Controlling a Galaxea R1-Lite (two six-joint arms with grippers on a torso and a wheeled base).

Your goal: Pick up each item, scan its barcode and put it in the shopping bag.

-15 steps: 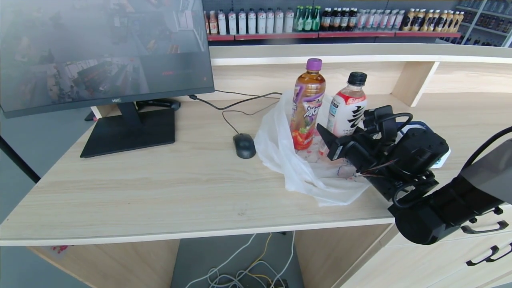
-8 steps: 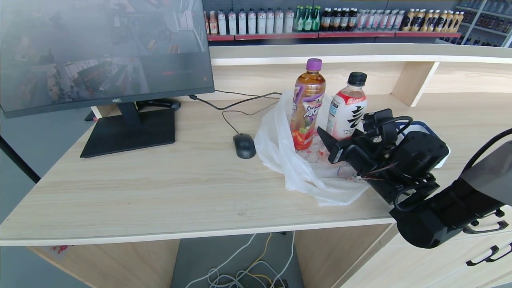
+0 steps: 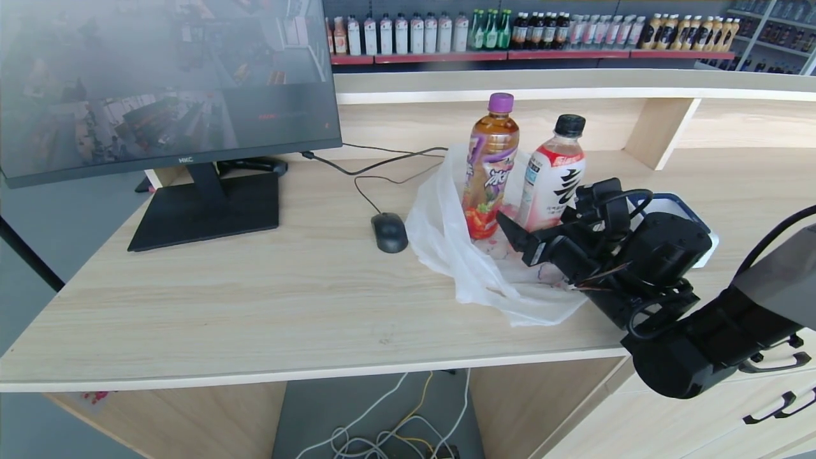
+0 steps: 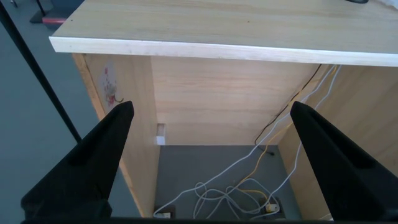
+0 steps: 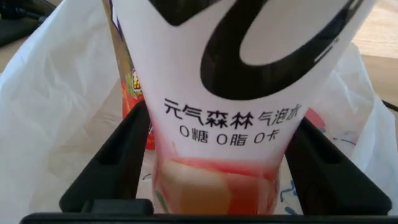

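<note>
My right gripper (image 5: 217, 158) is released, a matte black finger close on each side of the smooth white-labelled bottle (image 3: 551, 175). The bottle stands upright and black-capped in the crinkled translucent shopping bag (image 3: 446, 255), centre right of the frame. Since a second ago this gripper has slid slightly leftward. My left gripper (image 4: 211, 155) hangs spread apart.

Rows of black characters and digits on the white-labelled bottle (image 5: 249, 93) between the jaws, white characters on the purple-capped bottle (image 3: 489, 172) just beside them, small logo on the monitor (image 3: 166, 83) well apart.
</note>
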